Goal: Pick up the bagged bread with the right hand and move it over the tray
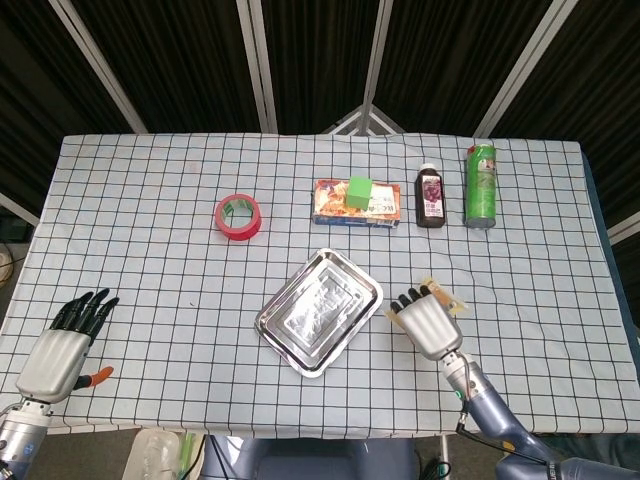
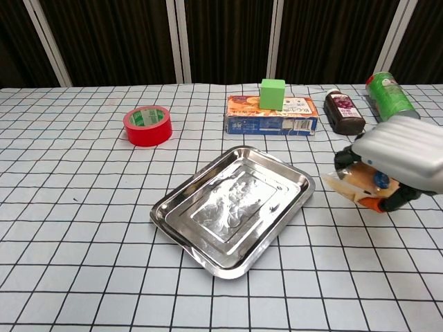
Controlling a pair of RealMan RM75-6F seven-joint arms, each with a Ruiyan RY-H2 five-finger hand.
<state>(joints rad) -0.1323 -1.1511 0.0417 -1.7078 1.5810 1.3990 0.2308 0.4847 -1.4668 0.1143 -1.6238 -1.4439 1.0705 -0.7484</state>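
My right hand (image 1: 424, 322) (image 2: 394, 160) grips the bagged bread (image 2: 353, 182) (image 1: 441, 296), a clear bag with a pale yellow loaf, and holds it off the cloth just right of the tray. The steel tray (image 1: 300, 330) (image 2: 208, 238) lies empty at the table's middle. The hand covers most of the bag from above; only its edges show. My left hand (image 1: 62, 345) rests at the near left corner, fingers spread, holding nothing.
A red tape roll (image 1: 238, 217) lies left of the tray. Behind the tray stands a snack box (image 1: 355, 205) with a green cube (image 1: 360, 190) on it, then a dark bottle (image 1: 431, 197) and a green can (image 1: 480, 185). The left hand's thumb tip is orange.
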